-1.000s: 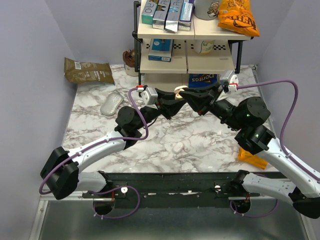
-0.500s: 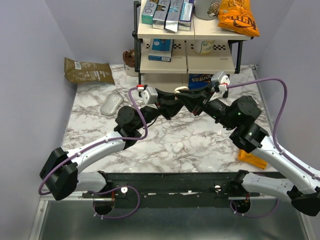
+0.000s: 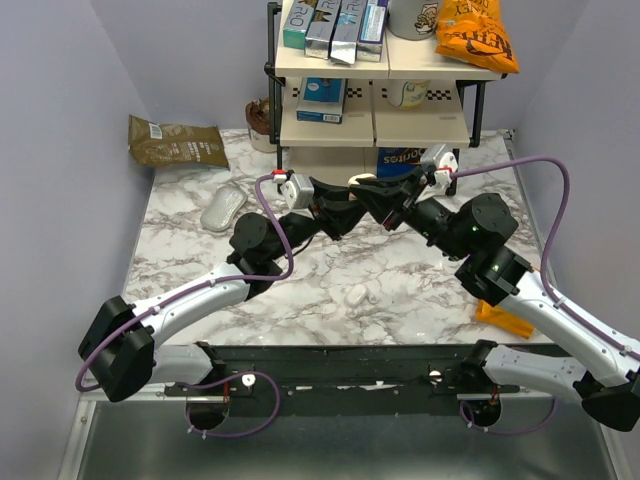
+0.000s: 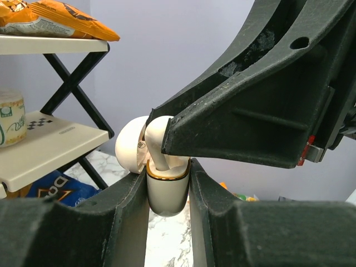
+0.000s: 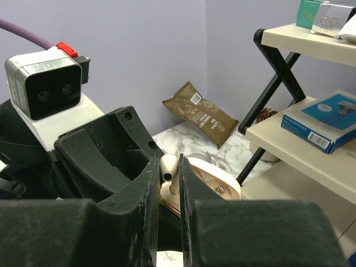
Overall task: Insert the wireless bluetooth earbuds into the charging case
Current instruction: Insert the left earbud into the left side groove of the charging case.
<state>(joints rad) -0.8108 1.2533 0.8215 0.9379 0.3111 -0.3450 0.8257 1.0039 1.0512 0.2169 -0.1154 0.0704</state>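
My left gripper [image 4: 167, 181] is shut on the charging case [image 4: 166, 194], a white oval body with a gold rim, held upright above the table with its lid [image 4: 130, 146] hinged open to the left. My right gripper [image 5: 168, 166] is shut on a beige earbud [image 5: 169, 167] with a dark hole in its head. The earbud's stem [image 4: 158, 153] points down into the case's open top [image 5: 207, 181]. From above, both grippers [image 3: 345, 205] [image 3: 388, 203] meet nose to nose at the case [image 3: 361, 180]. Another small pale earbud [image 3: 357, 294] lies on the marble near the front.
A shelf rack [image 3: 375, 110] with boxes and snack bags stands just behind the grippers, a blue chip bag [image 3: 405, 160] under it. A white mouse [image 3: 224, 210] and a brown pouch [image 3: 175, 142] lie at the left. An orange packet [image 3: 505, 318] lies under the right arm.
The right arm has swung left and brought its earbud against the open top of the case. The left arm and the case have stayed still.
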